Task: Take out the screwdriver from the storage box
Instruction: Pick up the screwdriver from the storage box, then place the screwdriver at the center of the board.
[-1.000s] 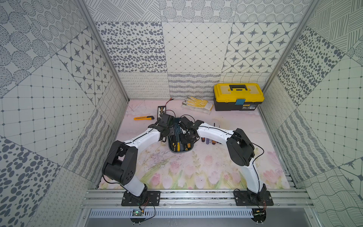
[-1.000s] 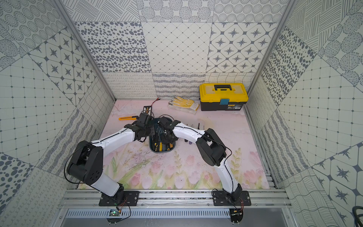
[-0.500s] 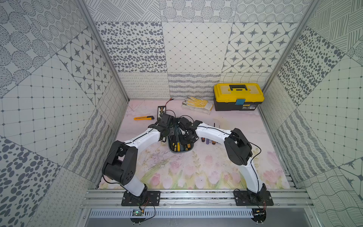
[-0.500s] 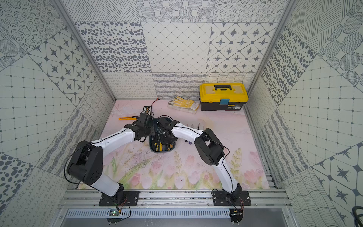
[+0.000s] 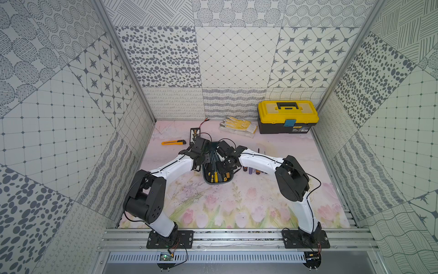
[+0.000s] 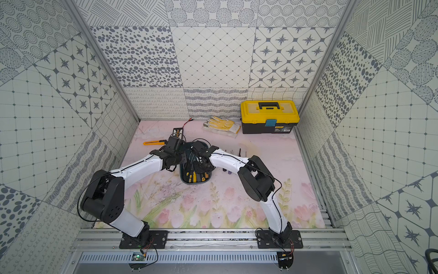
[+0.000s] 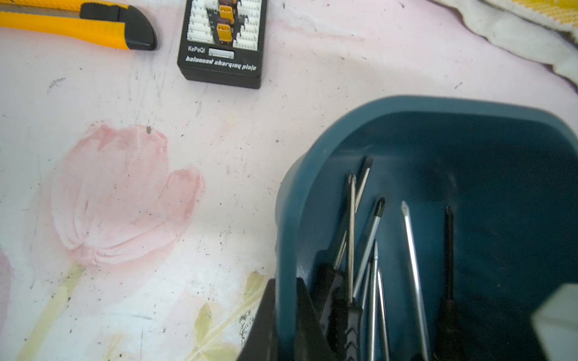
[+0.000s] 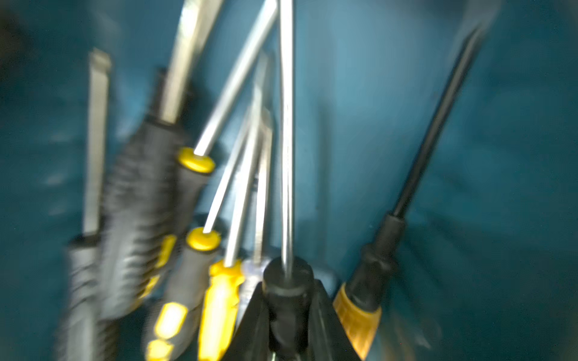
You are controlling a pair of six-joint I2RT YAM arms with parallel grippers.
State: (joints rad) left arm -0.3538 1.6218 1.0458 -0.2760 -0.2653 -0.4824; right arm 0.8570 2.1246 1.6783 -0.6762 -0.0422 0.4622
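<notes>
Right pincer [image 8: 289, 292] has closed on one screwdriver [image 8: 287, 187] of about eight we count in the storage box [image 7: 438, 103], tip toward the table's [image 5: 237, 201] far edge; left pincer [image 7: 286, 303] clamps the rim.

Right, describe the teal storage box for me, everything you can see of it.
The storage box is a shallow, lidless tub of smooth teal-blue plastic with rounded corners. It sits on the floral table cover, near the table's middle. Several screwdrivers lie inside, shafts toward its far end. The left gripper is clamped over one side wall; the right gripper reaches inside, closed on a black-handled screwdriver.
</notes>
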